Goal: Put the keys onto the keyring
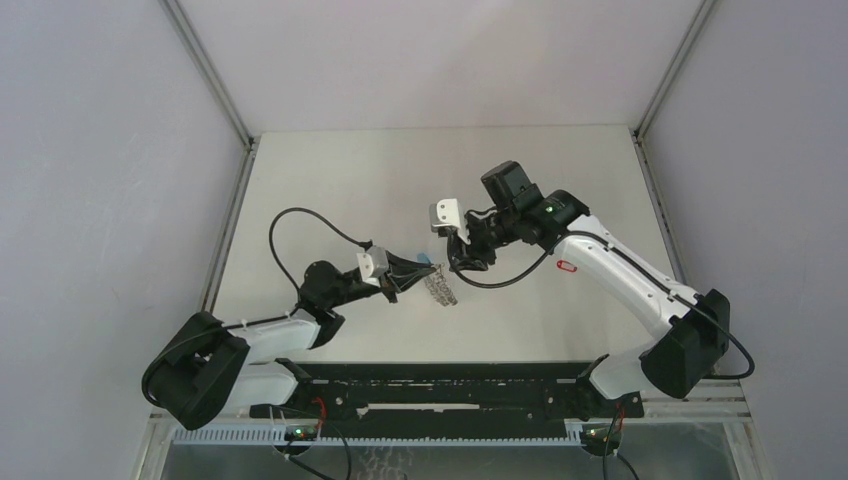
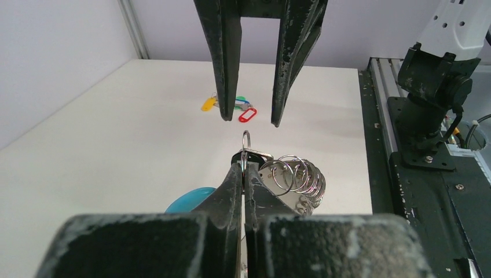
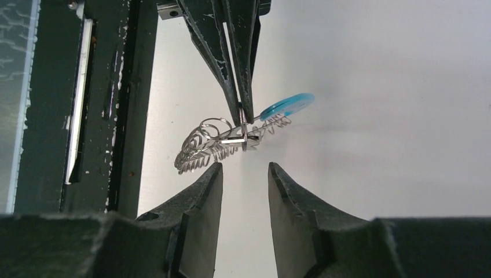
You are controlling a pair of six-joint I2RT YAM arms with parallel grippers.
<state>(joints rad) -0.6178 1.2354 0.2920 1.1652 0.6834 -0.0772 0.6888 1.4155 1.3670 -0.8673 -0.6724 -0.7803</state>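
The keyring (image 1: 440, 288) is a floppy bunch of silvery linked rings with a light blue band (image 2: 188, 200). It hangs from my left gripper (image 1: 418, 268), which is shut on one upright ring at its tip (image 2: 244, 168), above the table. The rings (image 3: 202, 147) and the blue band (image 3: 286, 106) also show in the right wrist view. My right gripper (image 1: 462, 262) is open and empty, its fingertips (image 3: 244, 168) facing the left gripper's tip a short way off. The keys, small yellow, teal and red pieces (image 2: 231, 107), lie together on the table beyond; the red one (image 1: 567, 266) lies under the right arm.
A black rail with cables (image 1: 440, 385) runs along the table's near edge. The right arm's base (image 2: 431, 98) stands at the right in the left wrist view. Grey walls enclose the white table (image 1: 350, 180) on three sides.
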